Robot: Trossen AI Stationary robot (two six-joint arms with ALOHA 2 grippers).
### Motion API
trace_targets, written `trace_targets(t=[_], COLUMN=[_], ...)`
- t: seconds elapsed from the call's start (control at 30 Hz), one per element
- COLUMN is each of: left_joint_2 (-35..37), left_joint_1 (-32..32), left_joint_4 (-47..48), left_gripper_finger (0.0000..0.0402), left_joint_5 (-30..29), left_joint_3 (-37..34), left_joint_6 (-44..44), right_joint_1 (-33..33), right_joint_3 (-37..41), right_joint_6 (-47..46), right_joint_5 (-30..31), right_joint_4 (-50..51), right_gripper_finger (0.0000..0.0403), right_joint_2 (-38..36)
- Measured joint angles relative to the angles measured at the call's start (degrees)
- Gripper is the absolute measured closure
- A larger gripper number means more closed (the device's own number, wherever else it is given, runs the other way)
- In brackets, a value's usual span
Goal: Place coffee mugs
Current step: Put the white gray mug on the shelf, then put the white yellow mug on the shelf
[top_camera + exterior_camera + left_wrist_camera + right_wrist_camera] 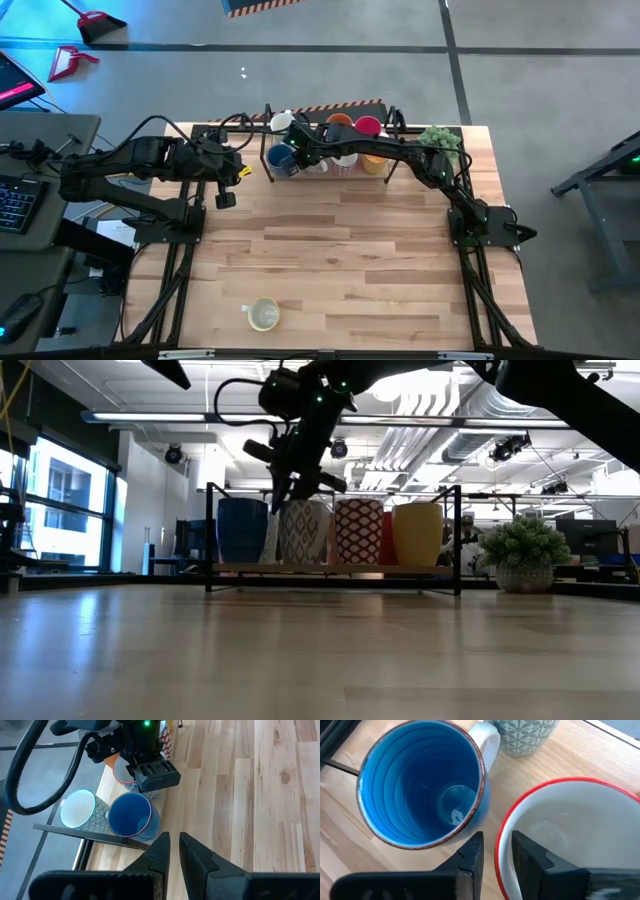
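Note:
Several coffee mugs stand upright on a low black-framed rack (pixel 392 118) at the table's far edge: a blue mug (pixel 420 785), a red-rimmed white mug (pixel 570 820), patterned, orange and yellow ones (pixel 418 532). My right gripper (pixel 497 845) reaches down over the red-rimmed mug, open. One finger is outside its rim beside the blue mug, the other inside, with a small gap on each side. One more white mug (pixel 263 315) stands alone near the table's front edge. My left gripper (pixel 175 840) hangs shut and holds nothing, above the table's left side, short of the rack.
A small green potted plant (pixel 440 140) stands at the rack's right end. The rack's black bars (pixel 458 540) rise around the mugs. Bare wooden tabletop (pixel 350 260) stretches between the rack and the lone white mug.

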State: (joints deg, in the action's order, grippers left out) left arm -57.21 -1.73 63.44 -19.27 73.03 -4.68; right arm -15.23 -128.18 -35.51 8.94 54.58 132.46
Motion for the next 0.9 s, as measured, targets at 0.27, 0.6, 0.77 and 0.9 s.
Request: trace_targets(t=[0.27,0.6,0.77,0.9], left_joint_2=[0.0,0.01,0.02,0.02], left_joint_1=[0.01,0.0,-0.01,0.0], left_joint_4=[0.0,-0.09,-0.11,-0.07], left_gripper_finger=[0.0371,0.0371,0.0371,0.0371], left_joint_5=[0.0,-0.02,-0.02,-0.02], left_joint_3=[0.0,0.0,0.0,0.0], left_joint_6=[0.0,-0.01,-0.21,-0.17], right_joint_1=[0.16,0.12,1.28,2.03], right_joint_3=[-3.12,-6.75,-6.75,-6.75], right_joint_6=[1.79,4.07,4.41,6.98], right_joint_5=[0.72,5.08,7.7,11.76], right_joint_4=[-0.43,6.12,6.7,6.65], right_gripper_finger=[0.0324,0.0324,0.0324,0.0324], right_joint_2=[0.02,-1.79,-2.06,-2.14])
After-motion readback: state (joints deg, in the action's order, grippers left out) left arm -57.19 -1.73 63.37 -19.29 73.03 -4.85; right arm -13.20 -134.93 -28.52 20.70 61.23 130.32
